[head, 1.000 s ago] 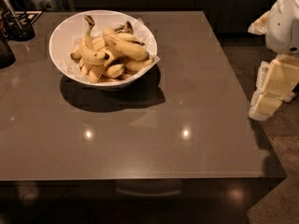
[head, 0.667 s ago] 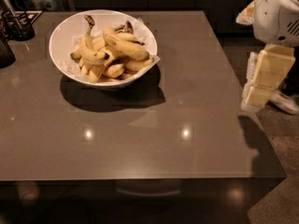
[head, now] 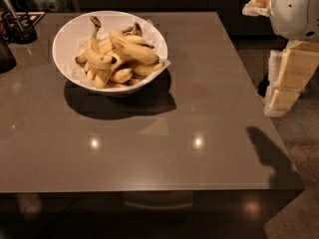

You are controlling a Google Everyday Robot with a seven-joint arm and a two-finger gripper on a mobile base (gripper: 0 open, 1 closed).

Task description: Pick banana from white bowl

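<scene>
The white bowl point(head: 66, 46) stands on the far left part of the dark grey table point(head: 199, 98). It holds several yellow bananas. The banana point(head: 135, 52), the thickest one, lies on top of the pile, running from upper left to lower right with its dark tip toward the right rim. A slimmer banana point(head: 94, 44) with a long upright stem lies left of it. My gripper point(head: 285, 83), a cream-coloured piece hanging below the white arm joint point(head: 296, 9), is beyond the table's right edge, far right of the bowl and apart from it.
A dark holder with utensils point(head: 19, 28) stands at the far left corner, and a dark object point(head: 5, 54) at the left edge. The arm casts a shadow point(head: 271, 156) on the table's front right corner. Carpeted floor lies to the right.
The arm has moved left, toward the table's right edge, and its shadow now falls on the table. The bowl and bananas have not moved.
</scene>
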